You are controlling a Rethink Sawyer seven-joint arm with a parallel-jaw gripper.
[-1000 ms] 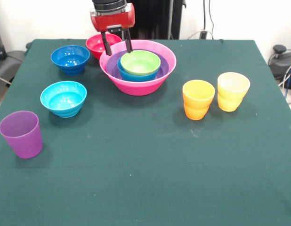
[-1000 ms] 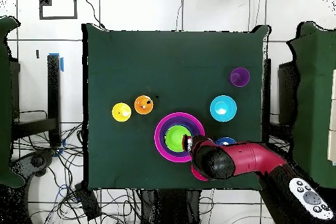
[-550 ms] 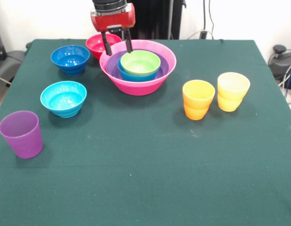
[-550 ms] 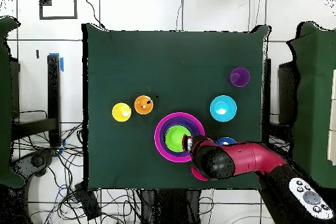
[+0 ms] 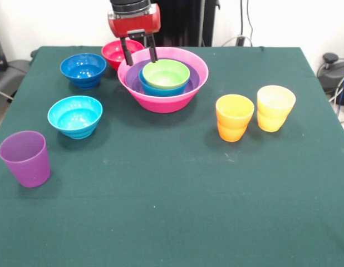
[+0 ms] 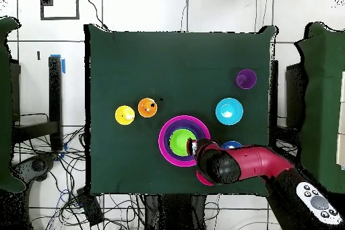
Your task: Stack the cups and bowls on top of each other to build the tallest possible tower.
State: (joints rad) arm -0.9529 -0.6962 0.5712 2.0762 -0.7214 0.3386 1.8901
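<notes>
The tower is a hot-pink bowl (image 5: 162, 99) holding a purple bowl (image 5: 132, 78), a blue bowl (image 5: 154, 89) and a lime green bowl (image 5: 166, 74) nested inside. My gripper (image 5: 141, 60) hangs open over the tower's far left rim, holding nothing. Just left of it stands the red-pink bowl (image 5: 114, 52), with the dark blue bowl (image 5: 83, 69) and the cyan bowl (image 5: 75, 115) further left. The purple cup (image 5: 25, 158) is at the near left; the orange cup (image 5: 234, 117) and yellow cup (image 5: 275, 107) stand right of the tower. In the overhead view the arm (image 6: 242, 164) covers the gripper over the tower (image 6: 176, 141).
The green table cloth (image 5: 177, 211) ends at its near edge in front of the purple cup. Cables and grey equipment (image 5: 333, 69) lie off the table's right side.
</notes>
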